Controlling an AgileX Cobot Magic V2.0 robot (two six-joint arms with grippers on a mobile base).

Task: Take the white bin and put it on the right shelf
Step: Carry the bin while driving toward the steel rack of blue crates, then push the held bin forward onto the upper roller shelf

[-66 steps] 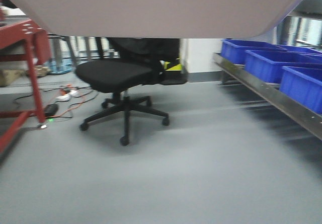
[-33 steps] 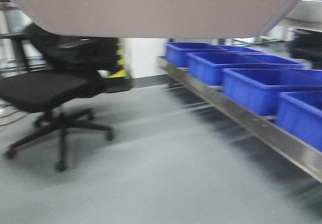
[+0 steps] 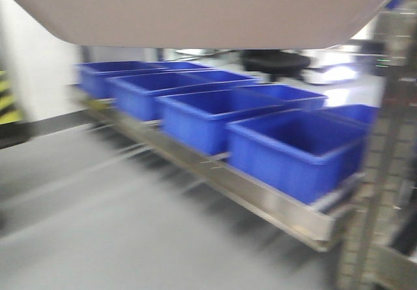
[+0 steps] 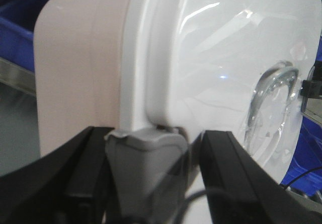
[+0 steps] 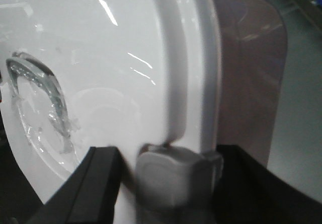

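Observation:
The white bin is held up between my two arms. Its pinkish underside [image 3: 208, 10] fills the top of the front view. In the left wrist view its glossy lid [image 4: 216, 58] with the moulded handle faces the camera. My left gripper [image 4: 156, 146] is closed around the grey latch [image 4: 146, 158] on the bin's rim. In the right wrist view the lid [image 5: 115, 58] shows again, and my right gripper [image 5: 173, 161] is closed around the opposite grey latch [image 5: 176, 173]. The stainless steel shelf [image 3: 260, 195] runs across the front view from left to lower right, low and close.
Several blue open bins [image 3: 293, 150] stand in a row on that shelf. A perforated metal upright [image 3: 384, 173] rises at the right edge. Grey floor [image 3: 98, 225] lies at the lower left. The front view is motion-blurred.
The front view has swung to the right. The black office chair and red-framed table have left the view, and the steel shelf with blue bins has come in close.

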